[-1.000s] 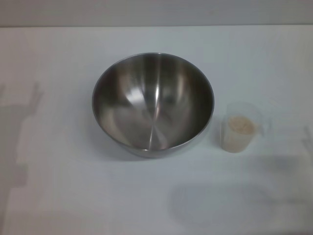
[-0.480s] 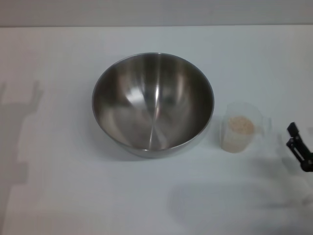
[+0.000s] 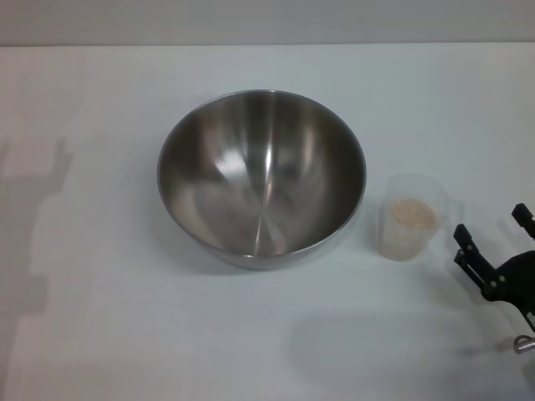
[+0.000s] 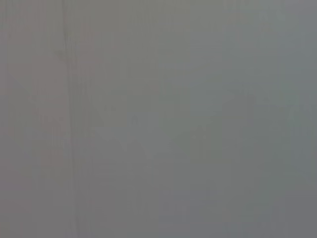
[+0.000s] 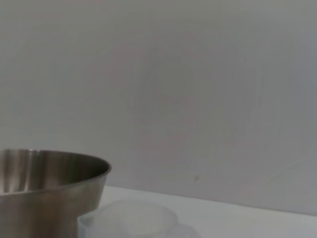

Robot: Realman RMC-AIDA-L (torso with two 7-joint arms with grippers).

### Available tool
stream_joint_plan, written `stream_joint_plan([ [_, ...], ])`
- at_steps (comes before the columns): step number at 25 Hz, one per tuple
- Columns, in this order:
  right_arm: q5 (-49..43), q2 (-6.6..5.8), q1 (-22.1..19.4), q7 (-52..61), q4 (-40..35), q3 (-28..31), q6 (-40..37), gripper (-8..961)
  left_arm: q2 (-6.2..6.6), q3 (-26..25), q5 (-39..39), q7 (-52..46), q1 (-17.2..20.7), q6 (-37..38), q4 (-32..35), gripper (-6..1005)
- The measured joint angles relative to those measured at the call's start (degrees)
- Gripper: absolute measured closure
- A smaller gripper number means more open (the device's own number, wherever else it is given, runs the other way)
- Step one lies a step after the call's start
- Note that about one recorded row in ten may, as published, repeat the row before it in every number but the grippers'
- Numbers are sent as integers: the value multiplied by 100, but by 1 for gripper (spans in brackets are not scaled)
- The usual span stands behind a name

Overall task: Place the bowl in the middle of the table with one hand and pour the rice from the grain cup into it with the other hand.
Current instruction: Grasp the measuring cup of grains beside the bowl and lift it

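The stainless-steel bowl (image 3: 261, 177) sits upright and empty near the middle of the white table (image 3: 100, 317). The translucent grain cup (image 3: 411, 219) stands just right of it, holding pale rice (image 3: 413, 214). My right gripper (image 3: 493, 234) is open at the right edge of the head view, a short way right of the cup and not touching it. The right wrist view shows the bowl's side (image 5: 49, 193) and the cup's rim (image 5: 131, 220). My left gripper is out of view; only its shadow falls on the table's left side.
The table's far edge meets a grey wall (image 3: 267, 21). The left wrist view shows only a plain grey surface (image 4: 158, 119).
My right gripper has come into the head view from the right edge and moved left toward the grain cup. The bowl and the cup have not moved.
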Motion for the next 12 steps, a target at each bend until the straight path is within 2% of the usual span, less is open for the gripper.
stream_joint_plan([
  [12,0,0,205,-6,11,-77,263,114,0,21,1,-5,45,57,-33,136],
])
